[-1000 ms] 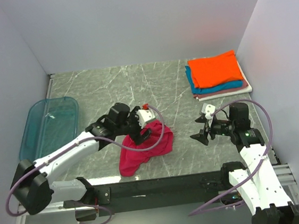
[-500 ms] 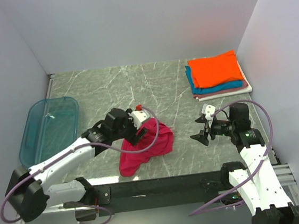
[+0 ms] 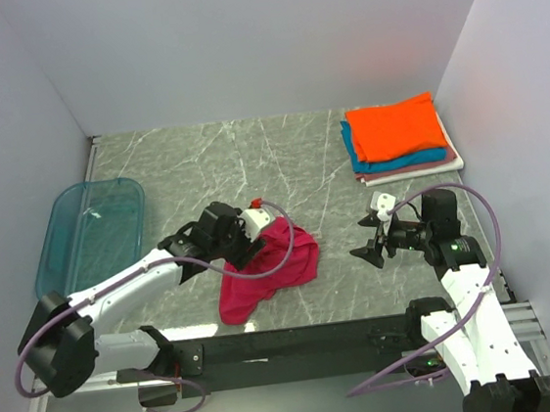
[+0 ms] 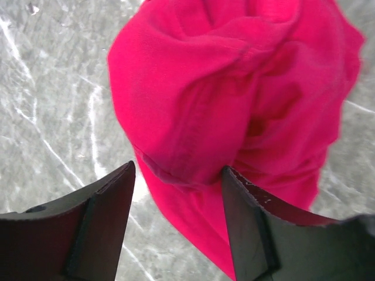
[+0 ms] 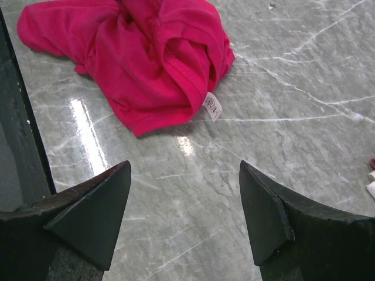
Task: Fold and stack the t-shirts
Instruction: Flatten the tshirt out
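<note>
Top view: the crumpled red shirt [image 3: 272, 270] lies at the near middle of the table [image 3: 250, 159], its long axis running near-left to far-right. The left claw [image 3: 247, 248] is over its far-left edge and is clearly the nearer arm. The right claw [image 3: 361, 237] hangs well apart to the right. The folded stack [image 3: 400, 134] sits in the far right corner.

Left wrist view: the jaws stand apart astride a raised fold, not clamped.

Right wrist view: the jaws are spread and empty, and the shirt lies ahead and leftward, untouched.
</note>
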Available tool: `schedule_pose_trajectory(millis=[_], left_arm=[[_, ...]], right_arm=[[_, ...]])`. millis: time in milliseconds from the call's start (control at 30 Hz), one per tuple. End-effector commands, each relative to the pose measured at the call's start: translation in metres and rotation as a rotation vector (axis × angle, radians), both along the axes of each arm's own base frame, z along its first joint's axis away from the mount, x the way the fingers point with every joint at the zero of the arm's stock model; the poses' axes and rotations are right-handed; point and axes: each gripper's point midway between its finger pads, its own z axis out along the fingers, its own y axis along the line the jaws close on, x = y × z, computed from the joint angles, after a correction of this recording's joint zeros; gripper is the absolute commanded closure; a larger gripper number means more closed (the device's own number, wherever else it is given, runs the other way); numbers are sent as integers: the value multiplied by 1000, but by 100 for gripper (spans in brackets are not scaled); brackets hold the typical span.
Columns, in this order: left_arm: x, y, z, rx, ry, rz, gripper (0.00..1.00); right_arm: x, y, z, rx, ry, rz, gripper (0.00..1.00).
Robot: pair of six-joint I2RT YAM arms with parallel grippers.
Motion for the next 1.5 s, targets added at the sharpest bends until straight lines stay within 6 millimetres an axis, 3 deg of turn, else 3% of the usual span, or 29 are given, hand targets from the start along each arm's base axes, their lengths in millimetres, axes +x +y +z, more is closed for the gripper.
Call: schedule_pose_trajectory(millis=[0, 267, 533, 600, 633, 800, 867, 900, 1067, 1300, 1400, 1467], left_arm=[[15, -9, 21, -26, -39, -23, 35], [10, -14, 10, -35, 14, -58, 47], [6, -21, -2, -36, 69, -83, 51], [8, -21, -4, -34, 71, -77, 62], [8, -21, -3, -36, 70, -74, 73], [10, -20, 1, -48, 53, -63, 81], [11, -19, 3, -49, 37, -53, 94], [13, -18, 10, -60, 15, -47, 99], [23, -13, 45, -110, -112, -14, 100], [32, -5, 127, -227, -346, 15, 100], [31, -6, 140, -235, -370, -3, 100], [31, -6, 149, -239, -375, -9, 100]], right_arm=[[-2, 4, 2, 11, -9, 28, 20], [-3, 4, 2, 13, -7, 31, 20], [-3, 4, 1, 11, -6, 30, 20], [-3, 4, 2, 12, -5, 31, 20], [-3, 4, 2, 11, -7, 32, 20], [-3, 4, 2, 11, -10, 32, 20], [-3, 4, 2, 11, -7, 32, 20], [-3, 4, 1, 12, -4, 32, 20], [-3, 4, 1, 11, 1, 30, 20], [-2, 7, 2, 29, -4, 43, 20], [-6, 22, -1, 21, 17, 102, 20], [3, 30, -6, -18, 35, 79, 20]])
